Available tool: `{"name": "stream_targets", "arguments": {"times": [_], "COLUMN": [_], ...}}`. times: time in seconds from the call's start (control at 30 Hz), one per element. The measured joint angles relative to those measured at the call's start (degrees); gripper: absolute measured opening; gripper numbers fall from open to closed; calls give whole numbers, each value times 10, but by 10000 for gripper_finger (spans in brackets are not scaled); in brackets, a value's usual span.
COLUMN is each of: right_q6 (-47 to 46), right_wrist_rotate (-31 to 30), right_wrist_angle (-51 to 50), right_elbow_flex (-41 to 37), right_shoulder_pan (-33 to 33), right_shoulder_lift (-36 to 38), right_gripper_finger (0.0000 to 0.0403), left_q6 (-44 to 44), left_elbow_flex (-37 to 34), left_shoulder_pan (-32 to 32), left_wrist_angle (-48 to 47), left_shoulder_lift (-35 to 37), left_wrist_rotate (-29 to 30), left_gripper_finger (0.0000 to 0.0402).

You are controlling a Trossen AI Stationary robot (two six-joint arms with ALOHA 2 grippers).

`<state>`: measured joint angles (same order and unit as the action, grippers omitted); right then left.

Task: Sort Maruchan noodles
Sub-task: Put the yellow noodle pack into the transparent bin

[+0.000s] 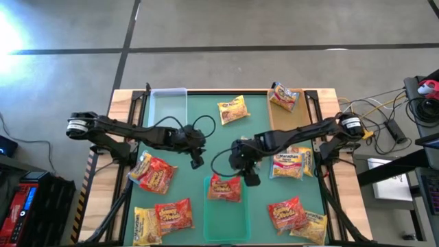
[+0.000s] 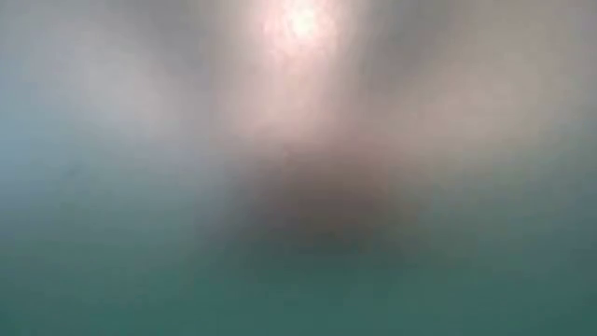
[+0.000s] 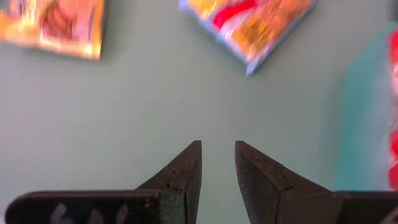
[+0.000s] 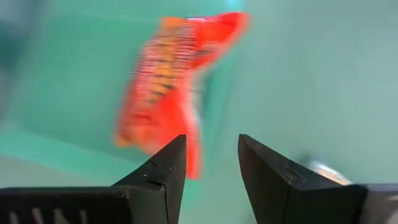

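Inside green tray (image 1: pixel 236 223), red-orange crinkly noodle packet (image 1: pixel 225 187), blurred

The desk (image 1: pixel 206 130) has a flat green top inside a pale wood frame. Crinkly plastic noodle packets lie across it: a red-orange packet (image 1: pixel 224 187) with yellow lettering in the see-through green tray (image 1: pixel 227 226), a yellow packet (image 1: pixel 232 110) with a red label, and a pale packet (image 1: pixel 289 165) with a red band. Both arms are dark, nearly black.
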<state>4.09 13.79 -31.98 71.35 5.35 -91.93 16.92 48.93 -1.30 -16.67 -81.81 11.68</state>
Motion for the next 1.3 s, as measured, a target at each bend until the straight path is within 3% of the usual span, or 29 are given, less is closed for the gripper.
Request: {"name": "stream_targets", "arguments": {"times": [0.17,0.27,0.47,0.83,1.3], "right_q6": [30,41,41,-132,-181], "right_wrist_rotate": [-108,-143,-145,-145,-152], "right_wrist_angle": [-17,-24,-1,231,339], "right_elbow_flex": [2,-5,-23,-120,-193], "right_shoulder_pan": [-34,-73,-180,-352,-374], "right_shoulder_lift": [20,20,11,10,9], "right_gripper_finger": [126,125,122,106,95], "left_q6": [-43,-56,-81,-119,-119], "left_elbow_flex": [0,0,0,0,0], "left_shoulder_pan": [7,20,60,127,156], "left_wrist_angle": [60,81,101,147,238], "left_shoulder_lift": [-14,-28,-53,-84,-85], "left_wrist_rotate": [0,8,30,29,28], "left_gripper_finger": [80,80,80,80,80]}}
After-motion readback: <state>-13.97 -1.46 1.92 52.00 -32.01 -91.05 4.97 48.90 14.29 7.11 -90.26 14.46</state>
